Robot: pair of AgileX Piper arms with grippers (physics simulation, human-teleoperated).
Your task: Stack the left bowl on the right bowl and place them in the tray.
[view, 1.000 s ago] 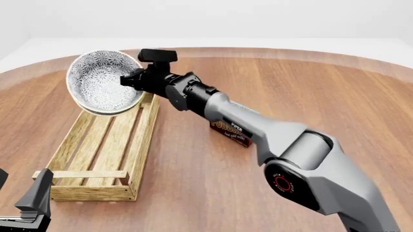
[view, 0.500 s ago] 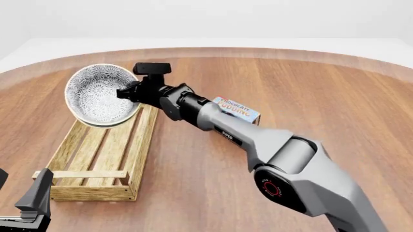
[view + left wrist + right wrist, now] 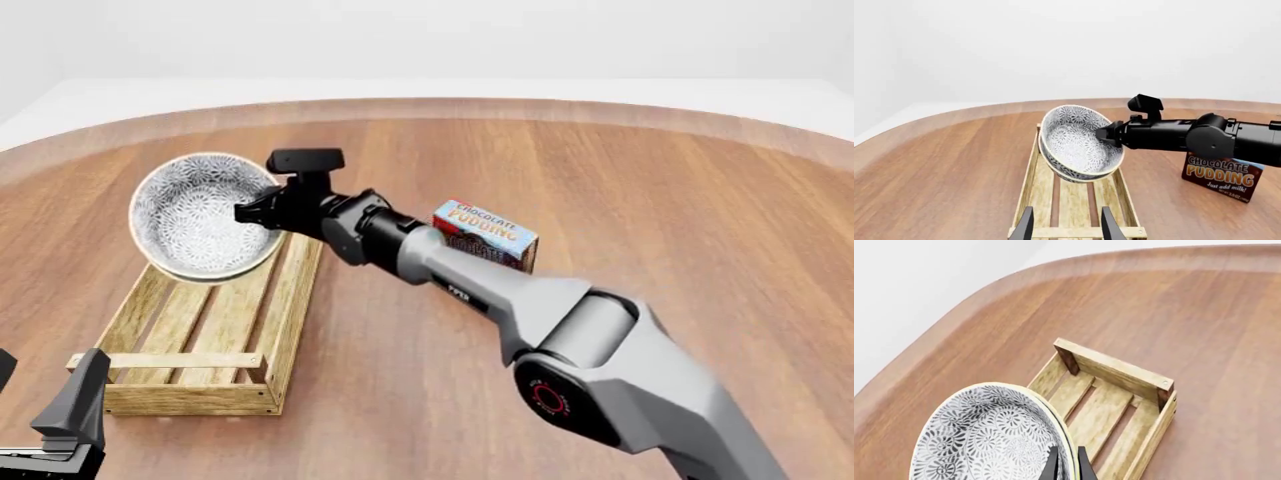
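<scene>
Two stacked bowls [image 3: 198, 216] with a grey-white flower pattern hang tilted over the far end of the light-wood slatted tray [image 3: 187, 360]. My right gripper [image 3: 262, 212] is shut on their rim at the right side. In the right wrist view the bowls [image 3: 987, 440] fill the foreground with the tray [image 3: 1121, 405] below them and the gripper [image 3: 1067, 462] pinching the rim. The left wrist view shows the bowls [image 3: 1077, 145] just above the tray [image 3: 1071, 195]. My left gripper [image 3: 74, 415] is open and empty near the tray's near end; it also shows in the left wrist view [image 3: 1067, 227].
A chocolate pudding box [image 3: 487, 232] stands on the wooden table to the right of the tray, behind my right arm; it also shows in the left wrist view [image 3: 1221, 175]. The table's straight far edge runs behind the tray.
My right arm has carried the bowls a little to the left and lower over the tray. The pudding box has come out from behind the arm. The left arm has not moved.
</scene>
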